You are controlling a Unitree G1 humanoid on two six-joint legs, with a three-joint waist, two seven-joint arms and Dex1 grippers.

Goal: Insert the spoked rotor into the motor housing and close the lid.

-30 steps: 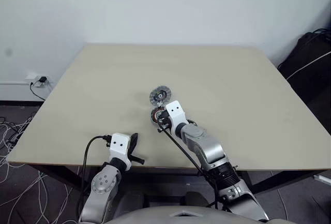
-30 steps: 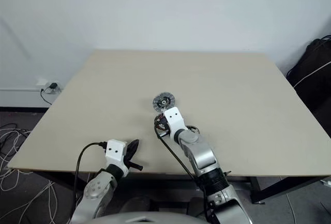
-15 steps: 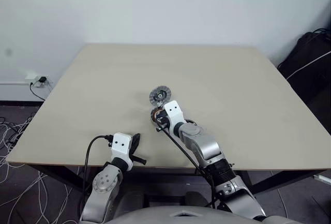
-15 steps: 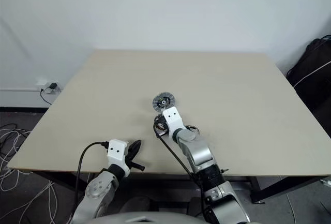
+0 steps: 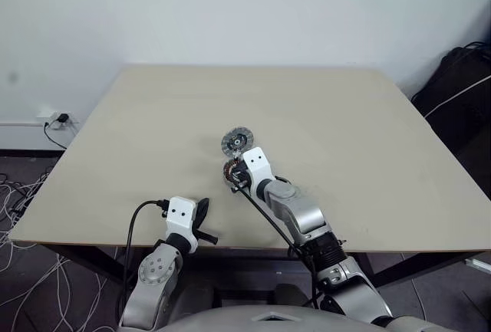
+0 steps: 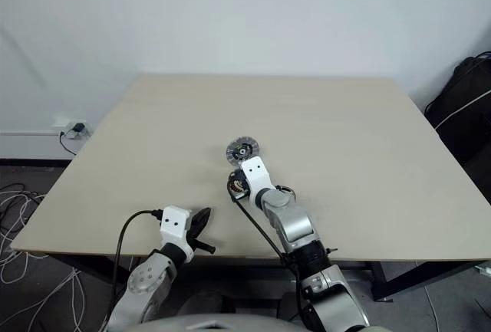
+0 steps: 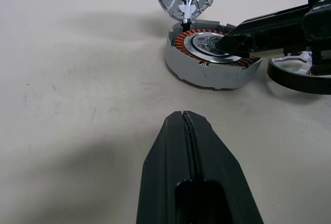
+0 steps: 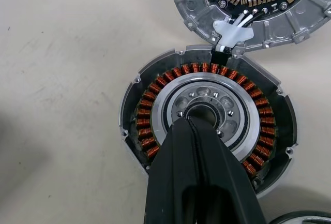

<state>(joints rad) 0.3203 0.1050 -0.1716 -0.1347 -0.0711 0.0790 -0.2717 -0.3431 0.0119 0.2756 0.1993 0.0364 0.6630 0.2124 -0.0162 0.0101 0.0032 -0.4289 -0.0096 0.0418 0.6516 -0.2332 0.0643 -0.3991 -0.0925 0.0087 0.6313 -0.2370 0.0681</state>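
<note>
The motor housing [image 8: 155, 105], a copper ring of windings around a silver centre, lies in the middle of the table. My right gripper [image 8: 189, 122] is shut, with its tip resting at the housing's central hole, as the left wrist view also shows for the right gripper [image 7: 224, 41]. Just beyond the housing lies the lid [image 5: 238, 141], its ribbed face up, joined to the housing by short white wires. The spoked rotor [image 7: 297, 74] lies flat to the right of the housing, beside my right arm. My left gripper [image 5: 202, 213] is shut and empty near the front table edge.
The beige table [image 5: 345, 125] has a front edge just behind my left gripper. A black bag [image 5: 460, 79] stands off the right side. Cables [image 5: 23, 194] lie on the floor at left, below a wall socket.
The right arm's elbow has shifted slightly while its gripper tip stays on the housing's centre. The left gripper has kept still.
</note>
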